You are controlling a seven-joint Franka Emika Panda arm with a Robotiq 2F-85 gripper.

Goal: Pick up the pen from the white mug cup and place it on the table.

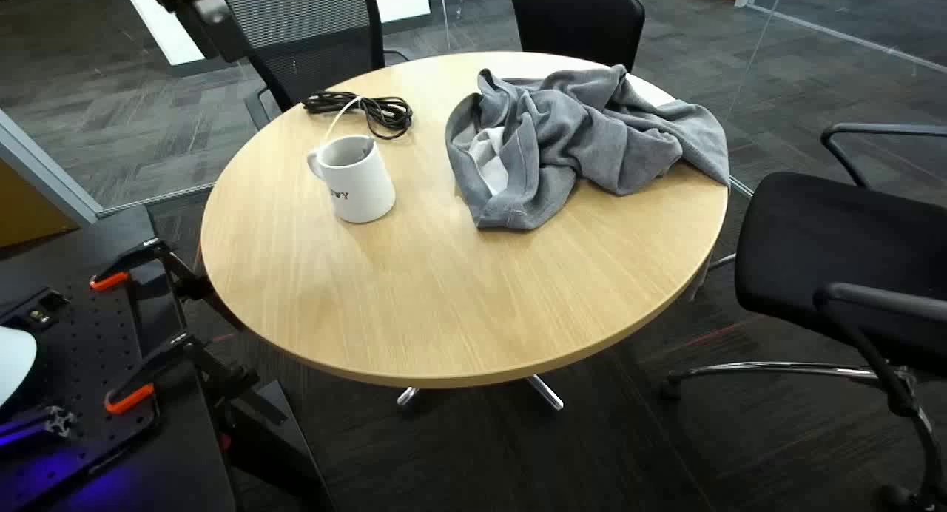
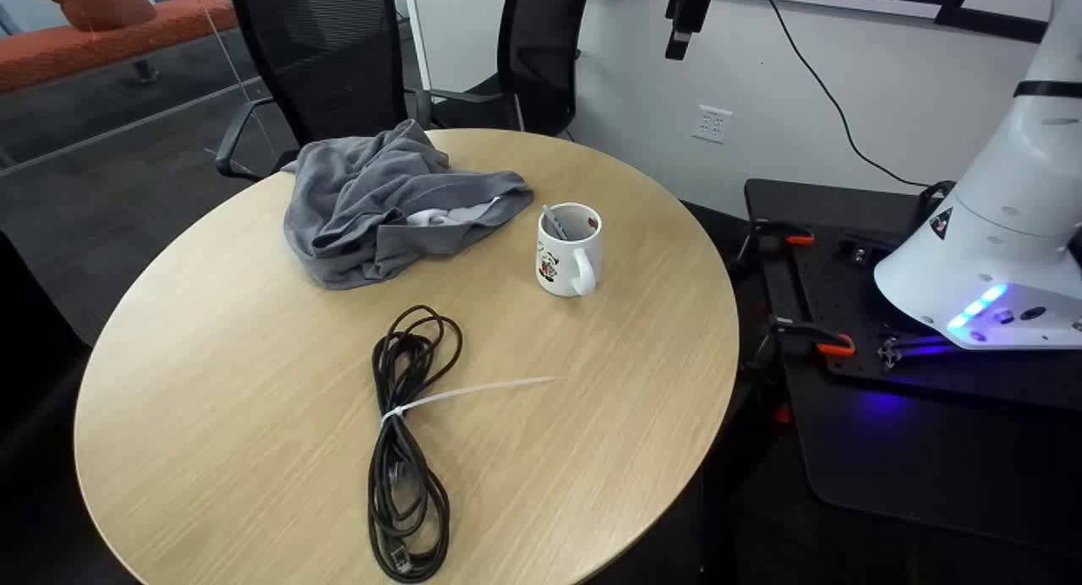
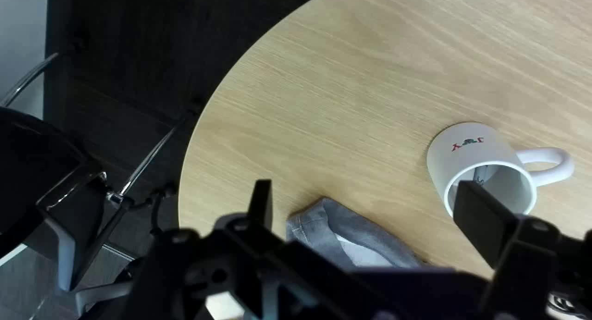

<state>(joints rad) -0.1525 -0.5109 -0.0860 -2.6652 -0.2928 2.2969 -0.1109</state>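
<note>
In an exterior view, from the left: a crumpled grey cloth [image 2: 355, 205] on the tabletop [image 2: 651, 399], left of the mug [image 2: 565, 257], with white showing in one fold. Then, nearer the camera and left of the mug, a coiled black cable [image 2: 439, 494], cinched with a white tie [image 2: 473, 390] trailing a loose end to the right. Inside the mug, the pen [image 2: 554, 221]: slim, grey, leaning to the left of the rim and poking out only slightly. In the wrist view, carrying dark marks too small to read. Around the pen, the mug, upright, white, with a small figure [image 2: 548, 267] printed in black and red. In the wrist view, can make out a Y and apparently a J in red, upside down, either side of a dark greenish emblem [image 3: 468, 141]. Up and right of the mug, well apart from it, the gripper [image 3: 365, 197], with fingers [image 3: 483, 220] spread wide. In the wrist view, covering part of the mug's mouth with one finger. Farther right of the mug, a black bench [image 2: 888, 458] with orange-tipped clamps [image 2: 835, 347], and the white arm base [image 2: 955, 289], lit blue and bearing a small triangular label [image 2: 940, 221].
</note>
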